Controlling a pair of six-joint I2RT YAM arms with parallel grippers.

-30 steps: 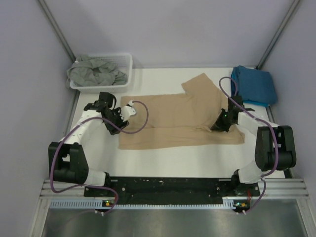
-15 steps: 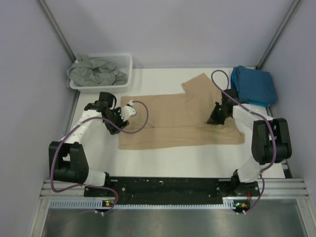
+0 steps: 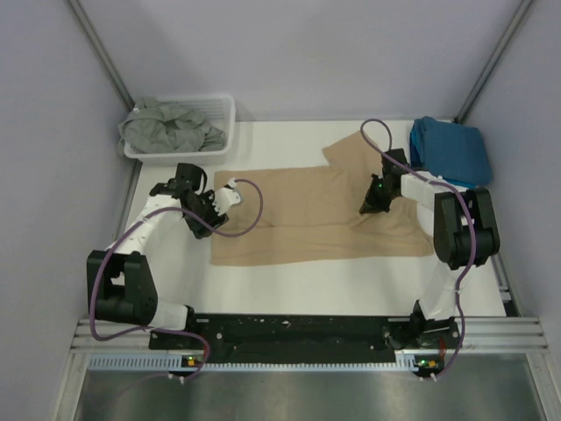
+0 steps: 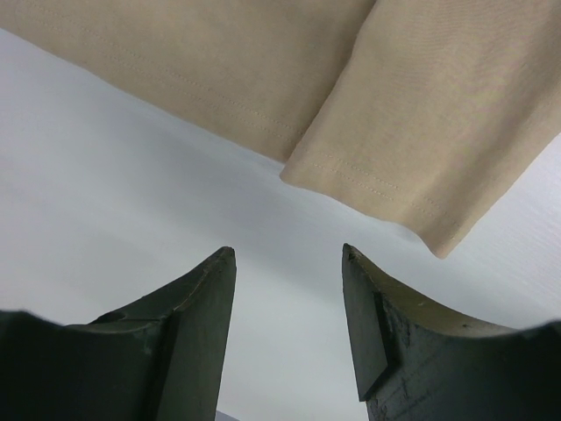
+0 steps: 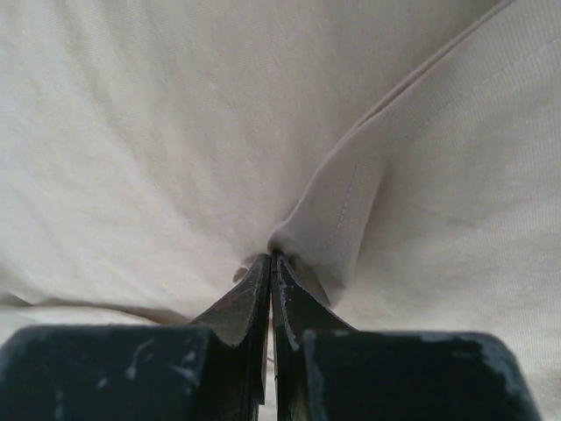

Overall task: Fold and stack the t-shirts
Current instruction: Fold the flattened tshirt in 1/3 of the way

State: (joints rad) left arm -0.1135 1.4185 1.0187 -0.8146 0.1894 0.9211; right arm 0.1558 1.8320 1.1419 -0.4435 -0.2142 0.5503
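The tan t-shirt (image 3: 307,215) lies part folded across the middle of the white table. My right gripper (image 3: 366,209) is shut on a pinched fold of it near its right sleeve seam, and the right wrist view shows the jaws (image 5: 273,256) closed on the tan cloth (image 5: 158,132). My left gripper (image 3: 206,230) is open and empty at the shirt's left edge, over bare table. In the left wrist view (image 4: 285,254) the tan hem (image 4: 421,105) lies just beyond the fingertips. The teal-blue t-shirt (image 3: 451,151) lies folded at the back right. The grey-green t-shirt (image 3: 171,127) lies crumpled in the basket.
A white slatted basket (image 3: 226,110) stands at the back left corner of the table (image 3: 289,281). Grey walls and metal posts close in the sides and back. The black base rail runs along the near edge.
My right gripper has moved left and towards the back over the tan shirt, having shut on the cloth. The left arm has not moved.
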